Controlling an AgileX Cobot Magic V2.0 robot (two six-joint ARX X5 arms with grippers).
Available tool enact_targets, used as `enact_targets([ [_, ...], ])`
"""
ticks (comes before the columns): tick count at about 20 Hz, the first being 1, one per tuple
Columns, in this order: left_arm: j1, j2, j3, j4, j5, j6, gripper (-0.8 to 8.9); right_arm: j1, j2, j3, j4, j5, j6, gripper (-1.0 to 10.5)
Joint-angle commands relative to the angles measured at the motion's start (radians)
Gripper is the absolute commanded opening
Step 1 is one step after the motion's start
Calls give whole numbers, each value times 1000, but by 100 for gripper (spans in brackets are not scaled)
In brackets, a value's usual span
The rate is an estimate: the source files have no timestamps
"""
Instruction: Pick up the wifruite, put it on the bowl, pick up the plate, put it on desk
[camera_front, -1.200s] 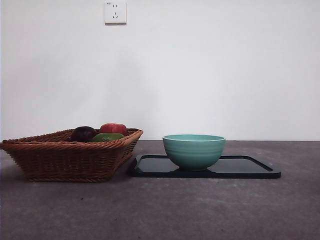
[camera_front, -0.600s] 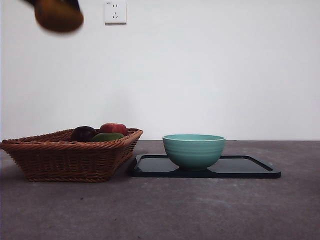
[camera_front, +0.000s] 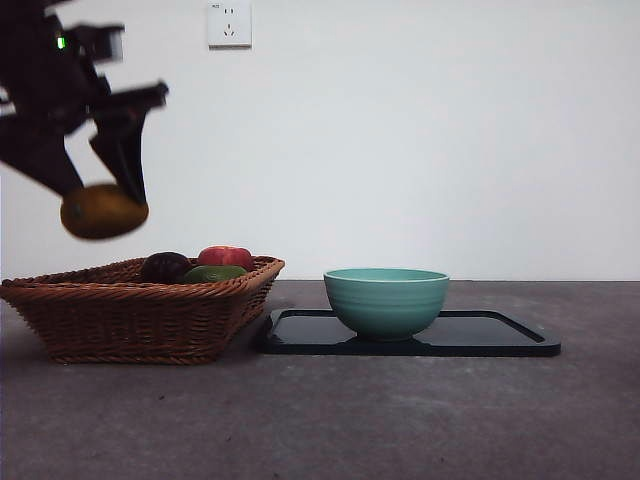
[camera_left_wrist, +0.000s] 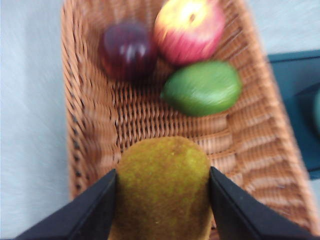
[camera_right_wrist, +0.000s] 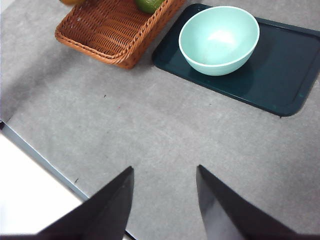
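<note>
My left gripper (camera_front: 103, 196) is shut on a fuzzy brown kiwifruit (camera_front: 103, 211) and holds it in the air above the left part of the wicker basket (camera_front: 120, 320). In the left wrist view the kiwifruit (camera_left_wrist: 162, 187) fills the gap between the jaws of the left gripper (camera_left_wrist: 162, 172), over the basket (camera_left_wrist: 250, 145). The mint-green bowl (camera_front: 386, 300) stands empty on the flat black tray (camera_front: 500, 335), right of the basket. My right gripper (camera_right_wrist: 165, 170) is open and empty, high above the grey desk (camera_right_wrist: 150, 125), with the bowl (camera_right_wrist: 219, 40) and tray (camera_right_wrist: 290, 75) beyond it.
A dark purple plum (camera_left_wrist: 127, 50), a red apple (camera_left_wrist: 190, 30) and a green fruit (camera_left_wrist: 202, 88) lie in the basket. The basket (camera_right_wrist: 107, 35) almost touches the tray's edge. The desk edge (camera_right_wrist: 45, 165) shows in the right wrist view. A wall socket (camera_front: 229, 24) is behind.
The left arm with the kiwifruit has come into the front view at the top left and moved down, to just above the basket. Bowl, tray and basket have not moved.
</note>
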Motion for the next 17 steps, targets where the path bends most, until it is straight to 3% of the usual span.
enact_targets([
  [1, -14, 58, -1, 50, -3, -21, 209, 9, 4, 14, 14, 1, -1, 200],
  [17, -99, 276, 0, 128, -53, -73, 227, 9, 4, 14, 13, 0, 16, 200],
])
